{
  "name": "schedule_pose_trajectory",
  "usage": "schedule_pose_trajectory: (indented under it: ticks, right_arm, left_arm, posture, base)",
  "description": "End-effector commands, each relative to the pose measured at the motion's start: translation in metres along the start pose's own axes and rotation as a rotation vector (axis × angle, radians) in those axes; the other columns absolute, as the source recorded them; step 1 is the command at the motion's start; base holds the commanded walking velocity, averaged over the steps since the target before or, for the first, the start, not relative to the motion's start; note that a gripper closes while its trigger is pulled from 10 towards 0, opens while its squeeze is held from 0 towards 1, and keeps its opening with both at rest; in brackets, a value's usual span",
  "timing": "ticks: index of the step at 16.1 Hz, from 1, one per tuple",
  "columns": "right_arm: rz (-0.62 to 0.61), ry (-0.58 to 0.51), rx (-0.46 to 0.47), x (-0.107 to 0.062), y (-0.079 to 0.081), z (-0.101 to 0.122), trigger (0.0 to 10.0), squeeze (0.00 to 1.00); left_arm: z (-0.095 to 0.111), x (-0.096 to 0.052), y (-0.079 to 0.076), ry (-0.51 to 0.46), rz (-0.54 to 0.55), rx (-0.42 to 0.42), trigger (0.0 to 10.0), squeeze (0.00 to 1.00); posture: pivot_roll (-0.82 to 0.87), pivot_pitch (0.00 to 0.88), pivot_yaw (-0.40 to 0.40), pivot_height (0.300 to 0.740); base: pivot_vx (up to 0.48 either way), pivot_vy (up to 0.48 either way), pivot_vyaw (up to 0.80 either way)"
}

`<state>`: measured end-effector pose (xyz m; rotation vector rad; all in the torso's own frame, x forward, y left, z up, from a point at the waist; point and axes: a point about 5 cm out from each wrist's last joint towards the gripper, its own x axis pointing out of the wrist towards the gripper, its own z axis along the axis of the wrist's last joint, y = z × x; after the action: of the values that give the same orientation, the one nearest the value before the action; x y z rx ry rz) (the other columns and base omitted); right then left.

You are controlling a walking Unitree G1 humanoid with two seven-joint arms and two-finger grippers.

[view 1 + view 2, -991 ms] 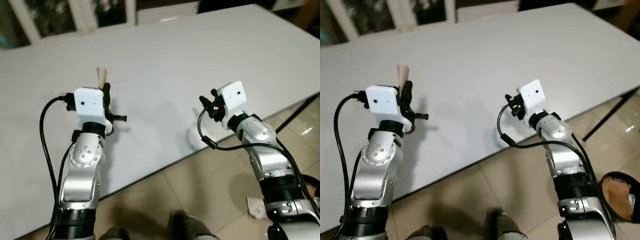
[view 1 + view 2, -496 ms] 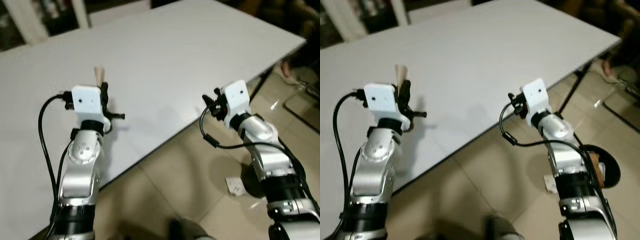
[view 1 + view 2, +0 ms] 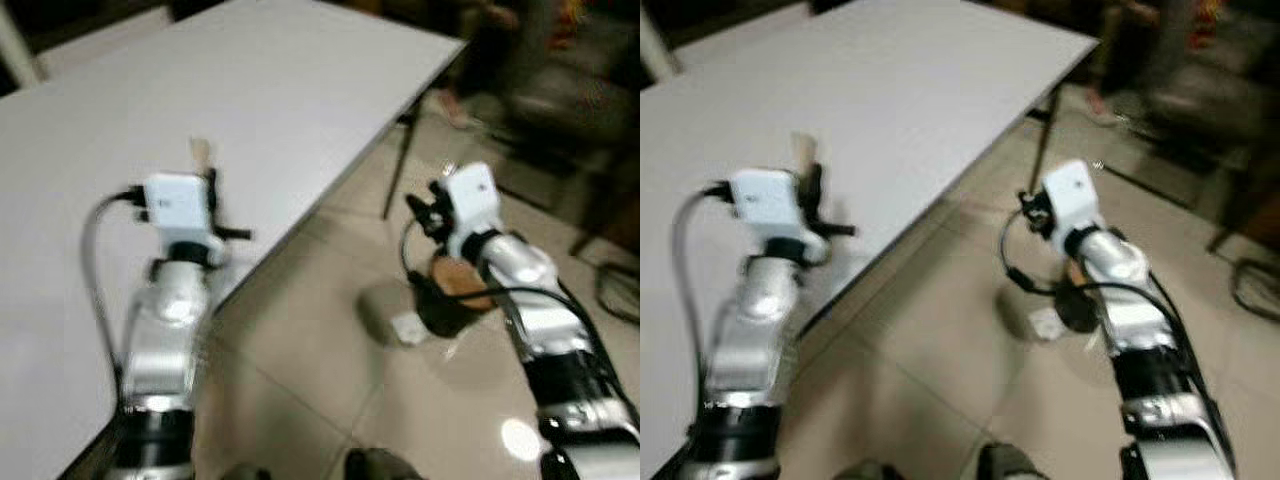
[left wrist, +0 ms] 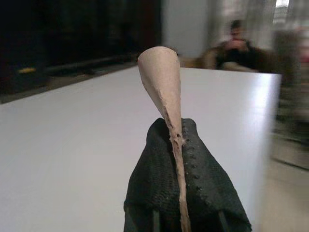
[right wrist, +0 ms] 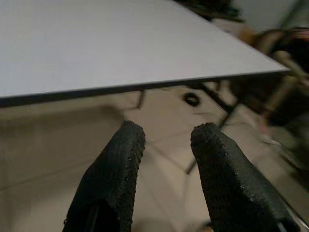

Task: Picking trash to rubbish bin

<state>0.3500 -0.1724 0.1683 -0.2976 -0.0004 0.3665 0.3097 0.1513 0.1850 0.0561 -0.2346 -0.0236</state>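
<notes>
From the head views you see your left gripper (image 3: 207,170) raised over the white counter (image 3: 250,90), holding a tan paper cone (image 3: 200,152); a dark rubbish bin (image 3: 452,295) sits on the tiled floor (image 3: 300,340) below your right gripper (image 3: 425,205). At your left wrist, the fingers (image 4: 193,193) pinch the cone's stem. At your right wrist, the fingers (image 5: 113,179) stand parted, holding nothing.
</notes>
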Motion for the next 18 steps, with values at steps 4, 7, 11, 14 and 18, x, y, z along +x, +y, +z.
schedule_pose_trajectory:
  ticks: [4,7,11,14,18]
  right_arm:
    - [-0.008,-0.023,-0.002,-0.0002,-0.0016,0.0067,10.0,0.0]
    - [-0.011,-0.022,-0.001,-0.0009,-0.0022,0.0065,10.0,0.0]
    - [-0.008,-0.009,0.01,-0.0013,0.0,0.0037,10.0,0.0]
    - [-0.006,-0.021,0.015,-0.0016,0.001,0.0045,10.0,0.0]
    - [0.008,-0.028,0.015,-0.002,0.0049,0.005,10.0,0.0]
  left_arm:
    - [-0.0026,-0.0001,0.0006,0.016,-0.002,-0.01,0.0,0.0]
    - [-0.0036,-0.0003,-0.001,0.023,-0.01,-0.014,0.0,0.0]
    - [-0.005,-0.0005,-0.0013,0.032,-0.013,-0.019,0.0,0.0]
    - [-0.0068,-0.0011,-0.0022,0.045,-0.02,-0.019,0.0,0.0]
    - [-0.0091,-0.0016,-0.0039,0.064,-0.036,-0.021,0.0,0.0]
  posture:
    - [-0.15,0.112,0.004,0.74]
    - [-0.15,0.117,0.004,0.74]
    - [-0.15,0.119,0.006,0.74]
    - [-0.15,0.122,0.007,0.74]
    - [-0.15,0.126,0.009,0.74]
  base:
    - [0.0,0.0,-0.74]
    - [0.0,0.0,-0.74]
    - [0.0,0.0,-0.74]
    - [0.0,0.0,-0.74]
    - [0.0,0.0,0.0]
